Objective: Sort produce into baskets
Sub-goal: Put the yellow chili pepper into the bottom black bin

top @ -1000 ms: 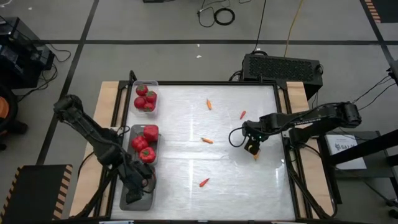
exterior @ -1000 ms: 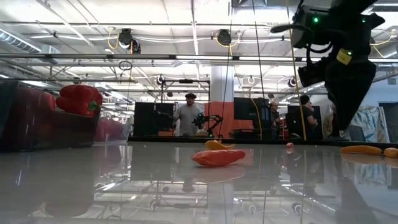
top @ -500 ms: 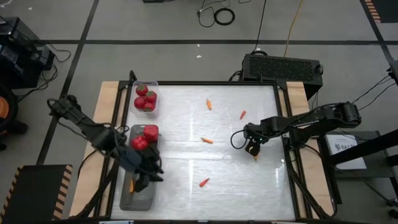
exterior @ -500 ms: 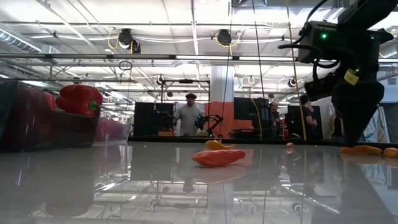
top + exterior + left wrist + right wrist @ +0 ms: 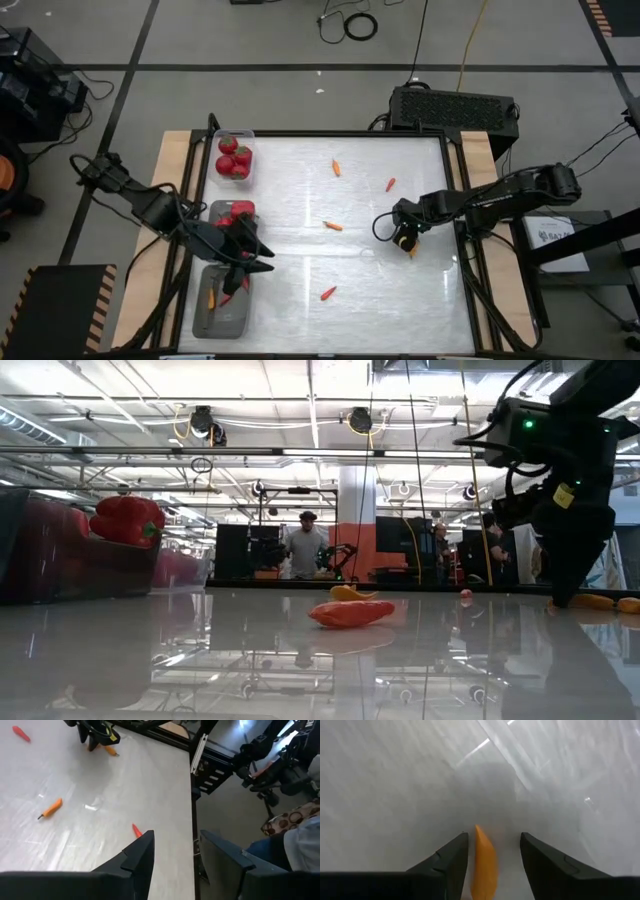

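My right gripper (image 5: pixel 405 240) is open and low over the table's right part. Its fingers stand on either side of a small orange chili (image 5: pixel 484 862), which lies on the table and also shows in the high view (image 5: pixel 411 251). My left gripper (image 5: pixel 245 266) is open and empty, above the seam between the middle tray (image 5: pixel 213 208) and the near tray (image 5: pixel 225 320). The near tray holds one orange chili (image 5: pixel 211 297). The middle tray holds red peppers (image 5: pixel 238 213). The far tray (image 5: pixel 246 135) holds red produce (image 5: pixel 232 158).
Loose chilis lie on the white table: an orange one (image 5: pixel 336 167) and a red one (image 5: pixel 390 184) toward the far edge, an orange one (image 5: pixel 332 226) in the middle and a red one (image 5: pixel 327 293) nearer the front. The three trays line the left edge.
My left gripper has risen out of the near tray and gone toward the table's far-right, and an orange chili now shows in that tray. My right gripper has gone down over the orange chili on the right.
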Robot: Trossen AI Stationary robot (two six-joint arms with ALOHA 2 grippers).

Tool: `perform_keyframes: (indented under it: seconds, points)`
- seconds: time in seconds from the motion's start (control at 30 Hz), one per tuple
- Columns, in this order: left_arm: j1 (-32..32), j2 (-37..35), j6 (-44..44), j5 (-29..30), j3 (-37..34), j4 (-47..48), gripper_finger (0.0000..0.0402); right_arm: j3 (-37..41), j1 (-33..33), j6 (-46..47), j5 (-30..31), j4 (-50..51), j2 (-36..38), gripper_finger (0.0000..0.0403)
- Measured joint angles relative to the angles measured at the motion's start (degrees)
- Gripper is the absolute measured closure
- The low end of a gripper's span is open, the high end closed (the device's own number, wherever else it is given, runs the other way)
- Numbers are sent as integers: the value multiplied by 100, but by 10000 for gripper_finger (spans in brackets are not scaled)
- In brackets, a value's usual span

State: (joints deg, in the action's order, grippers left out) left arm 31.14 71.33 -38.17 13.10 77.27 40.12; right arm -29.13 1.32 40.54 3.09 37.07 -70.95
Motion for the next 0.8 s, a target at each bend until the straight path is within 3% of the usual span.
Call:
perform_keyframes:
  seconds: [0.23,0.6,0.8]
  points:
    - [0,0,196,87,-2,-2,240,59,156,256,53,-72,9,261]
    - [0,0,440,200,-2,-7,240,71,344,678,-22,-136,34,393]
    - [-21,-130,649,199,-4,-4,240,-94,346,790,-105,-268,19,389]
